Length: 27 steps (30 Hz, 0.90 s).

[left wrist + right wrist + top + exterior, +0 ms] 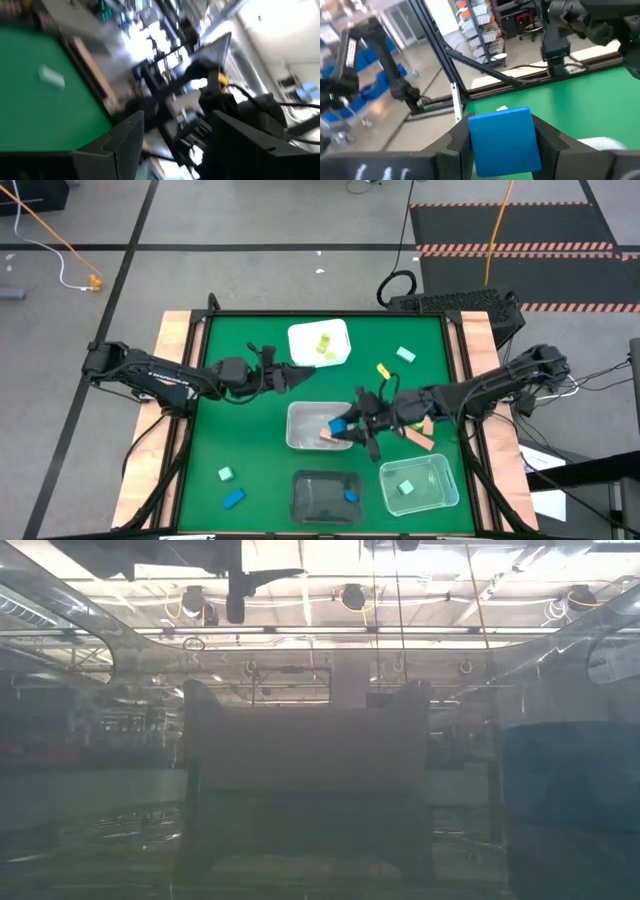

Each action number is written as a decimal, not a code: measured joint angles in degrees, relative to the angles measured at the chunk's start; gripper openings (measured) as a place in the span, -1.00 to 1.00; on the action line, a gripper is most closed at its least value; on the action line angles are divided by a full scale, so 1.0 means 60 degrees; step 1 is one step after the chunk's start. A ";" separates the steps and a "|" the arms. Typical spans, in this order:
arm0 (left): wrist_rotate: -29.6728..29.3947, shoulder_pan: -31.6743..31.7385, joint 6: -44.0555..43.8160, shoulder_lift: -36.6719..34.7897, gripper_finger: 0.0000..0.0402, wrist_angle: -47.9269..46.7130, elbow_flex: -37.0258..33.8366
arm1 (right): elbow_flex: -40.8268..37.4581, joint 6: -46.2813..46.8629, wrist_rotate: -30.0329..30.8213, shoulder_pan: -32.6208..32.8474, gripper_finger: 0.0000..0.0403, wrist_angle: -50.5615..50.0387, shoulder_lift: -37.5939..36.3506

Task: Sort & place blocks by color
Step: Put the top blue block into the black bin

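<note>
My right gripper [346, 428] [504, 128] is shut on a blue block [339, 425], over the right part of a clear tub [303, 420] that holds a salmon block [326, 437]. My left gripper [300, 376] [172, 125] is open and holds nothing, just left of a white tub [318, 332] with yellow-green blocks [324, 346]. Loose on the green mat lie mint blocks [405, 355] [226, 474], a yellow block [383, 371], salmon blocks [418, 440] and a blue block [233, 498]. My right gripper pinches the blue block between its two fingers [459, 140], which press on two opposite side faces [476, 142]. The fingers come roughly level from the table's right. The block is lifted clear, above the clear tub.
A dark tub [310, 498] near the front edge holds a blue block [350, 496]. A clear tub [432, 470] at front right holds a mint block [405, 488]. Wooden rails [178, 340] border the mat left and right. The low view is hazy behind tub walls.
</note>
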 joint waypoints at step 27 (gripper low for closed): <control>-0.1557 -0.4950 -0.1303 0.0000 0.14 -0.2483 -0.0004 | 0.0594 0.3594 0.3070 0.3253 -0.38 0.3502 0.5099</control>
